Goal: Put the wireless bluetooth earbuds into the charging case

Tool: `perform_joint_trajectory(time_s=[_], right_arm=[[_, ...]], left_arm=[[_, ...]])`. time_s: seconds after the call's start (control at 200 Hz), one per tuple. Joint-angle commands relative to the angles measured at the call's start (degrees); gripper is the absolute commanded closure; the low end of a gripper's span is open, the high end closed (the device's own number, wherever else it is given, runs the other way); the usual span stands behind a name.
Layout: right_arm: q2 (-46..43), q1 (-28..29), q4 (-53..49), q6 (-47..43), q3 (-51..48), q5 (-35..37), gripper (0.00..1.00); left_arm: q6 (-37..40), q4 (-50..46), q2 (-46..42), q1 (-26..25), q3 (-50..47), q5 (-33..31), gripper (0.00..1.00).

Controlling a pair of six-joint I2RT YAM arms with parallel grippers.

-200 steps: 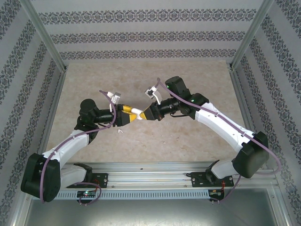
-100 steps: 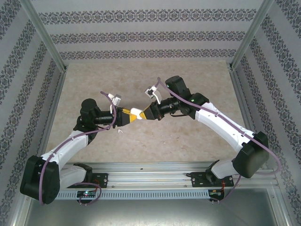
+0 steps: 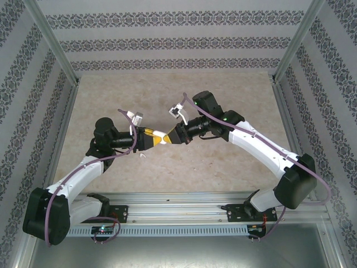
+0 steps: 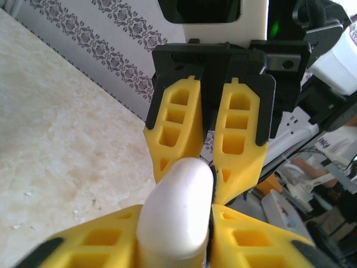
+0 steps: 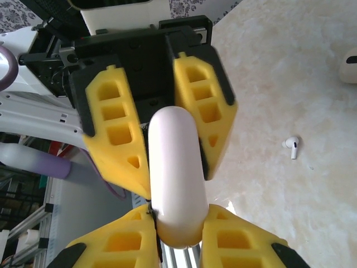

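Note:
The charging case (image 3: 162, 134) is a glossy white pebble held in the air above the table's middle, between both grippers. My left gripper (image 3: 157, 136) is closing on one end of it, and my right gripper (image 3: 169, 135) is shut on the other end. In the left wrist view the case (image 4: 175, 206) sits between my yellow fingers (image 4: 95, 240), with the right gripper (image 4: 195, 167) facing me. From the right wrist the case (image 5: 174, 162) is clamped near its end. One white earbud (image 5: 292, 146) lies on the table; from above it is a white speck (image 3: 143, 156).
A tan rounded piece (image 5: 350, 66) lies at the right edge of the right wrist view. The marble-patterned table (image 3: 167, 95) is ringed by patterned walls and metal posts. The arms' mounting rail (image 3: 178, 204) runs along the near edge.
My left gripper is closing on the case that the right gripper is holding out. Both grippers have drifted slightly left with it.

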Motion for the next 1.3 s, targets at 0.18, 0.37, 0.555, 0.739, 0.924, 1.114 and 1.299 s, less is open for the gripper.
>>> perform_joint_trajectory(time_s=[0.18, 0.37, 0.555, 0.739, 0.924, 1.114, 1.299], right_arm=[[0.3, -0.2, 1.5, -0.3, 1.7, -0.7, 0.98], [0.0, -0.4, 1.6, -0.2, 1.7, -0.9, 0.99], [0.1, -0.4, 2.0, 0.2, 1.6, -1.3, 0.98], [0.7, -0.4, 2.3, 0.4, 1.7, -0.8, 0.84], [3.5, -1.5, 3.2, 2.0, 1.4, -0.2, 0.76], [5.8, -2.0, 4.6, 4.8, 2.2, 1.5, 0.62], [7.8, -5.0, 6.4, 9.5, 2.2, 2.7, 0.61]], left_arm=[[3.5, -4.7, -2.8, -0.8, 1.2, -0.7, 0.56], [4.9, -6.7, -3.1, -0.8, 1.6, -0.7, 0.59], [4.7, -6.2, -2.5, -0.8, 1.8, -0.6, 0.76], [5.9, -6.2, -3.7, -0.8, 1.5, -1.0, 0.91], [6.8, 1.5, -7.9, -0.8, -2.2, -1.5, 1.0], [12.2, -7.1, -10.1, -0.8, -1.4, -2.1, 1.0], [16.2, -12.6, -13.0, -0.8, -1.4, -4.2, 1.0]])
